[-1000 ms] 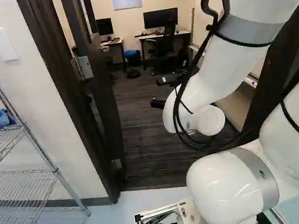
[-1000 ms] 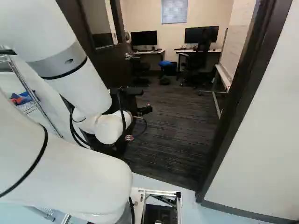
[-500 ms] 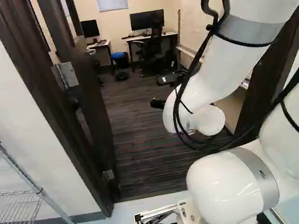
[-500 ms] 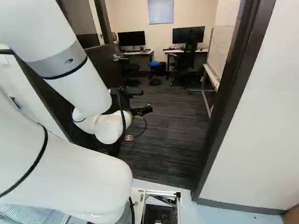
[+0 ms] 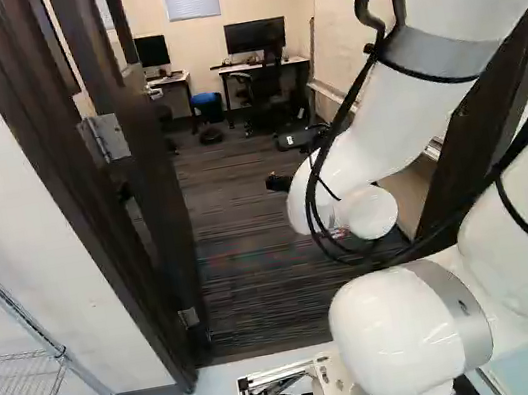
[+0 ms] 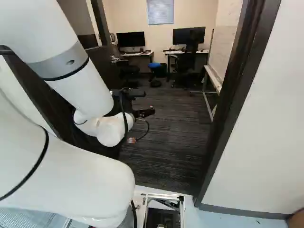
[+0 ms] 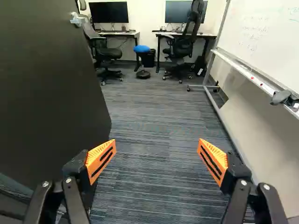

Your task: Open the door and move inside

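Observation:
The dark door (image 5: 156, 185) stands swung inward at the left of the doorway, its hinge (image 5: 104, 138) showing on the frame. In the right base view my gripper (image 6: 145, 112) hangs in the doorway over the dark carpet. The wrist view has the gripper (image 7: 157, 161) with its two orange pads wide apart and nothing between them. Beside one finger, in that view, is the door (image 7: 51, 84), with its handle (image 7: 78, 19) near the far edge. The door frame's other post (image 6: 232, 102) rises to the right of the arm.
Inside are desks with monitors (image 7: 108, 12), office chairs (image 7: 183, 42), a blue stool (image 7: 141, 49) and a whiteboard on a wheeled stand (image 7: 252, 77). A wire shelf (image 5: 29, 369) stands outside, left of the doorway. White wall (image 6: 266, 128) borders the right post.
The base has moved, turning a little to the right and edging forward, so the doorway and room shift left in both base views. The arm holds its pose.

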### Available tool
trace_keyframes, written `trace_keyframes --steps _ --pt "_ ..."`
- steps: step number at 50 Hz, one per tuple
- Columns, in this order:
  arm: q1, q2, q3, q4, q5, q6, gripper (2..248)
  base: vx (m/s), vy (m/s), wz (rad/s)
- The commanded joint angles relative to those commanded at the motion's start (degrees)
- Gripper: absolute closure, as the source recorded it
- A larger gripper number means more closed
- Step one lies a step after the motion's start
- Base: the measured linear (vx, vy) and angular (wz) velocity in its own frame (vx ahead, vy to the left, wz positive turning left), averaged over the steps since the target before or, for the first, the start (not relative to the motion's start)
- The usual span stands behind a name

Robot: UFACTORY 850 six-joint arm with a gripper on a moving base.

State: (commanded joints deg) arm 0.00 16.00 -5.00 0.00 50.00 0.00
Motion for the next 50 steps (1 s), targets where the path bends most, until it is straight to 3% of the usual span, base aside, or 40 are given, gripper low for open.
trace_keyframes --steps 50 --pt "0.00 0.00 0.00 0.00 0.00 0.00 3 0.081 -0.007 -0.003"
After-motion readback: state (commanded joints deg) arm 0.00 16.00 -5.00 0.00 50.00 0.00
